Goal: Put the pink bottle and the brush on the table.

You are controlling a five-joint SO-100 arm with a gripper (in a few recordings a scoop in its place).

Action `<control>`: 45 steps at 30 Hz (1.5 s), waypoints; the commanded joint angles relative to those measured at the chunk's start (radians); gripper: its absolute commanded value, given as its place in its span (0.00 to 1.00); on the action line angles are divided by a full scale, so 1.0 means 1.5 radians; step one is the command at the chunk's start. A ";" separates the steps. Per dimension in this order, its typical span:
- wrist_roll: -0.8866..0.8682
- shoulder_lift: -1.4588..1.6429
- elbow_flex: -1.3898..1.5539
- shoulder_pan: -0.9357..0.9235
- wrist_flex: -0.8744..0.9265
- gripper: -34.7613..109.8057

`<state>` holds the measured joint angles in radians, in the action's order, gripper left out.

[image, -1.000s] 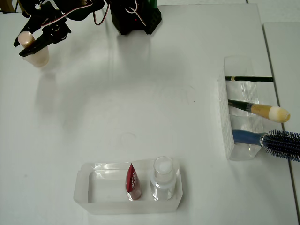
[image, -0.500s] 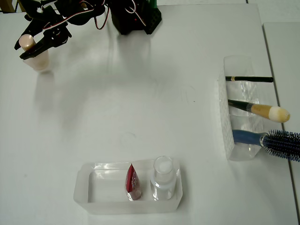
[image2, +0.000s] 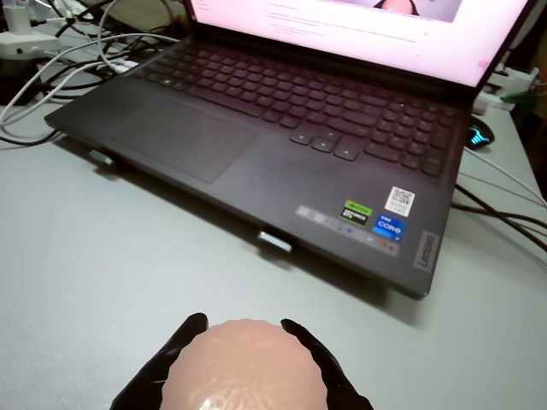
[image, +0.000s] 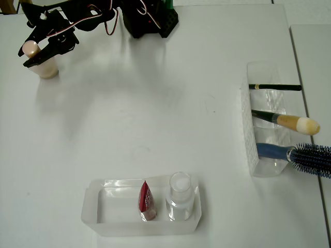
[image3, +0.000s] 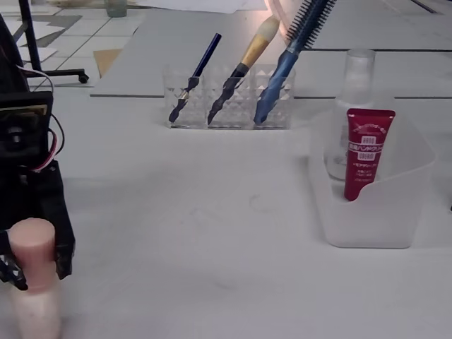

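Holding the small pale peach-pink bottle point(image: 42, 62) upright by its cylindrical cap, the black gripper point(image: 32, 53) sits near the far left corner of the white worktop point(image: 155, 113) in the overhead view.

The jaws are closed against both sides of the cap, as the wrist view point(image2: 244, 363) and fixed view point(image3: 32, 258) show; whether the bottle's base touches the worktop I cannot tell. Well away from the bottle, by the worktop's right edge, the clear ribbed plastic holder point(image: 264, 121) carries the slim makeup brush with dark handle and cream tip point(image: 289, 122), between a thin dark pencil point(image: 274, 87) and a blue-handled hairbrush point(image: 297, 154). Bare worktop lies between bottle and holder.
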<state>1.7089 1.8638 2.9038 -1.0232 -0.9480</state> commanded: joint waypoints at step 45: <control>-0.006 0.080 0.011 -0.022 0.124 0.58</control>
<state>1.6874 1.9297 2.9176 -1.0477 -0.7777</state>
